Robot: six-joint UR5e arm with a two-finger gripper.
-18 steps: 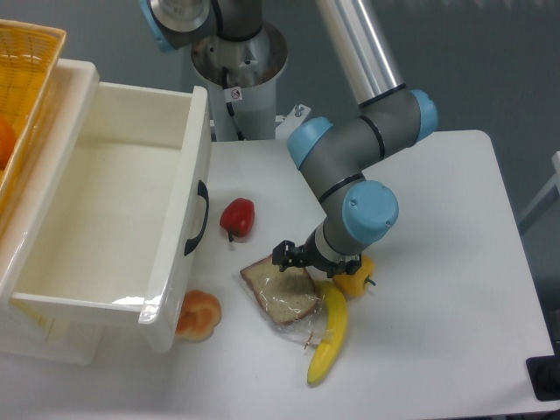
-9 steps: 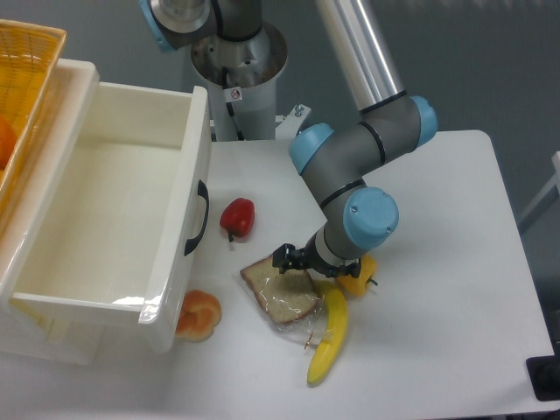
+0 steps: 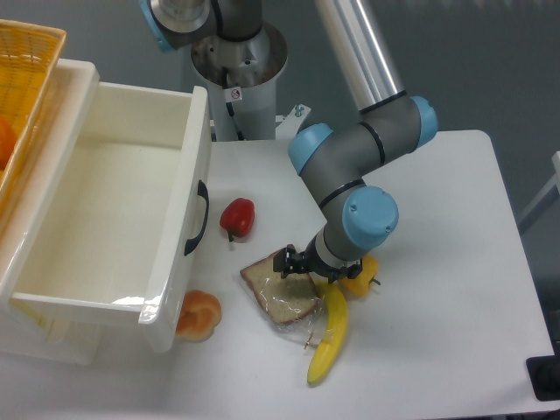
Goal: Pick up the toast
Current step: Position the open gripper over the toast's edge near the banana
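Observation:
The toast, a pale tan slice with a brown crust in clear plastic, lies flat on the white table near the front middle. My gripper hangs down onto its upper right edge, its dark fingers touching or just over the crust. The fingers are open, not closed on the slice. The wrist hides part of the toast's far corner.
A banana lies against the toast's right side, and a yellow pepper sits under the wrist. A red pepper is behind the toast. An orange-tan bun sits by the open white drawer. A yellow basket stands far left.
The gripper has shifted slightly over the toast's upper edge. The toast, banana and red pepper have not shifted; the yellow pepper has moved slightly right.

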